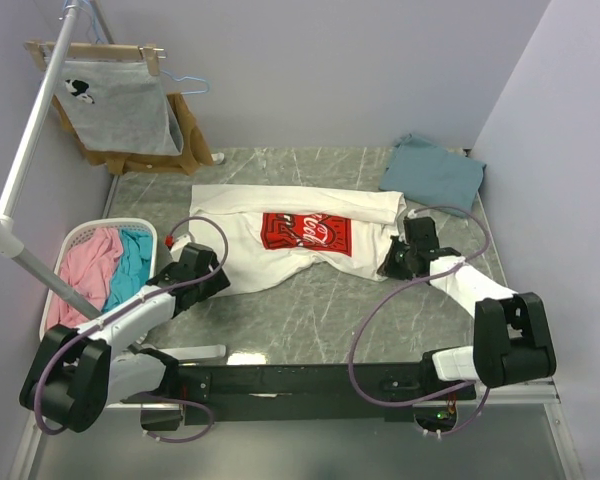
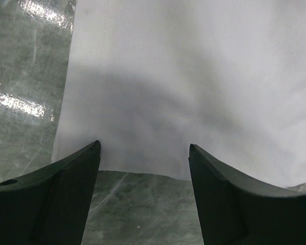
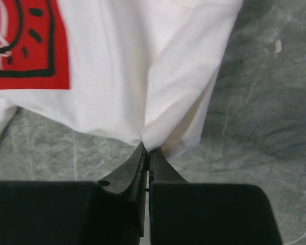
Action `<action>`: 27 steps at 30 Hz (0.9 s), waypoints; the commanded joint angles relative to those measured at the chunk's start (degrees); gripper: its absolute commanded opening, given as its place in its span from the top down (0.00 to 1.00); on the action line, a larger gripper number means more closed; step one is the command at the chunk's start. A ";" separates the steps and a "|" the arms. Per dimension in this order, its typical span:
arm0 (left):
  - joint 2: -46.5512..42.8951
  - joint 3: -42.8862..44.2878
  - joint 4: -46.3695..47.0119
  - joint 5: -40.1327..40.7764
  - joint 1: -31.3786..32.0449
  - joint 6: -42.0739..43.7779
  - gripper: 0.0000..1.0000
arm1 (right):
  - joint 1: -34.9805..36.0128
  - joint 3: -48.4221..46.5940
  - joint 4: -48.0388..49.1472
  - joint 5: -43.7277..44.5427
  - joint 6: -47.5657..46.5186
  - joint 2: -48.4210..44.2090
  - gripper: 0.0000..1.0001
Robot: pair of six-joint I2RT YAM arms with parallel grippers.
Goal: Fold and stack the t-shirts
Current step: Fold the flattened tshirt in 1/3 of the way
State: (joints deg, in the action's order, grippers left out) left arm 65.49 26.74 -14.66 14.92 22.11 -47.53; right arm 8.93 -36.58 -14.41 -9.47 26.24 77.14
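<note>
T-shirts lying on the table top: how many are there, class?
2. The white t-shirt lies spread mid-table; the teal-blue t-shirt sits folded in the far right corner. The heap in the laundry basket may hide others.

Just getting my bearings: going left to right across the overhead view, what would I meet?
Laundry basket → left claw → red logo on the white t-shirt → right claw.

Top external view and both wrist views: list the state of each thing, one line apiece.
white t-shirt: laid logo-up, partly folded
teal-blue t-shirt: folded, far right corner
left gripper: open, at white t-shirt's edge, empty
right gripper: shut on white t-shirt's edge
grey shirt: hanging up, unfolded
laundry basket: holding clothes
</note>
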 commanded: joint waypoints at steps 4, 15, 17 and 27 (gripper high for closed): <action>2.35 3.75 1.29 1.26 0.22 2.26 0.25 | 0.92 -12.18 0.36 -1.42 -0.13 -1.92 1.00; 8.24 7.88 1.03 1.61 0.22 3.85 0.25 | 0.92 -55.19 -5.44 -5.38 0.12 35.06 1.00; 9.38 8.50 0.86 2.04 0.22 4.28 0.25 | 0.92 -62.88 -8.59 -6.70 0.39 44.03 1.00; 12.02 10.43 1.03 1.96 0.22 5.25 0.24 | -0.84 -73.66 -9.32 -0.39 -2.67 46.63 0.34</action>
State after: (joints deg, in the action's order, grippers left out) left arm 76.77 34.81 -14.41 16.34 22.11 -43.66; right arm 9.26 -112.73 -25.43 -14.35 25.89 133.19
